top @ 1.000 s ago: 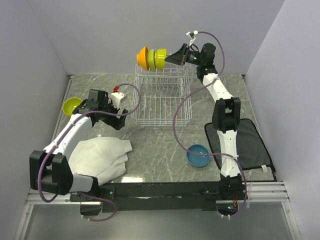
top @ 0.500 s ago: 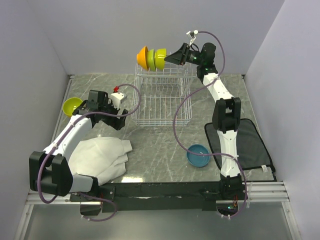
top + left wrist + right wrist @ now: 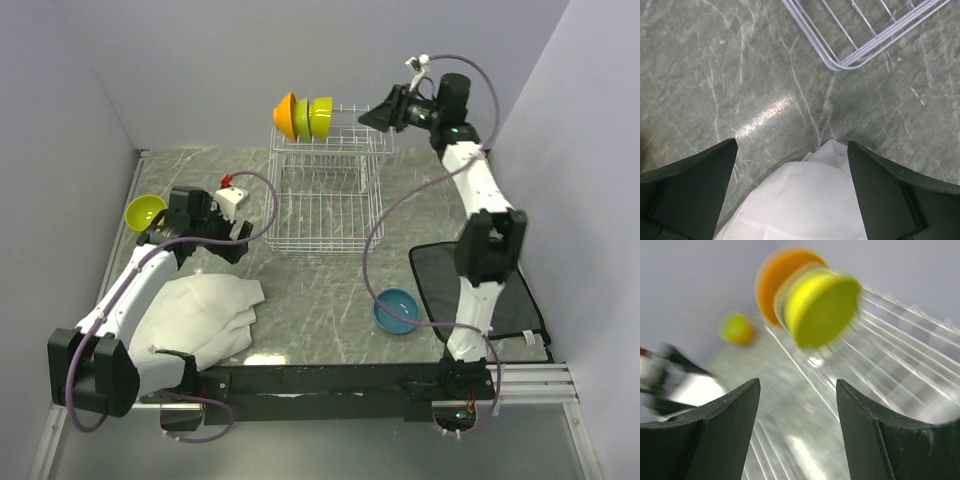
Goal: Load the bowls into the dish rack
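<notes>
Black, matte and wedge-shaped, the fingers of the right claw (image 3: 797, 390) stand apart with nothing between them. The claw hangs in the air beside the raised tier of the dish rack (image 3: 320, 215), a little apart from the bowls there. Three smooth, round plastic bowls sit on edge in a tight row on that tier. A yellow-green bowl (image 3: 822, 307) is nearest, with a flat round face turned to the claw. A lime bowl (image 3: 303, 117) comes next, and an orange bowl (image 3: 785, 280) is farthest. The rack is thin white wire, with a rectangular grid below and upright prongs above.

The left claw (image 3: 792, 150) is also spread wide and empty. It is low over the grey, marble-veined table (image 3: 715, 75), at the pointed tip of a crumpled white cloth (image 3: 805, 205) and near a rounded corner of the rack.

A loose yellow-green bowl (image 3: 145, 211) rests on the table at the far left. The left arm's wrist lies between it and the rack. A blue bowl (image 3: 398, 310) sits upright near the right arm's base, close to the edge of a black mesh mat (image 3: 500, 290).

Only the overhead view shows the blue bowl and the mat. The right wrist view is blurred and gives the loose bowl as a fuzzy blob. All three views show the glossy sheen on the tabletop.
</notes>
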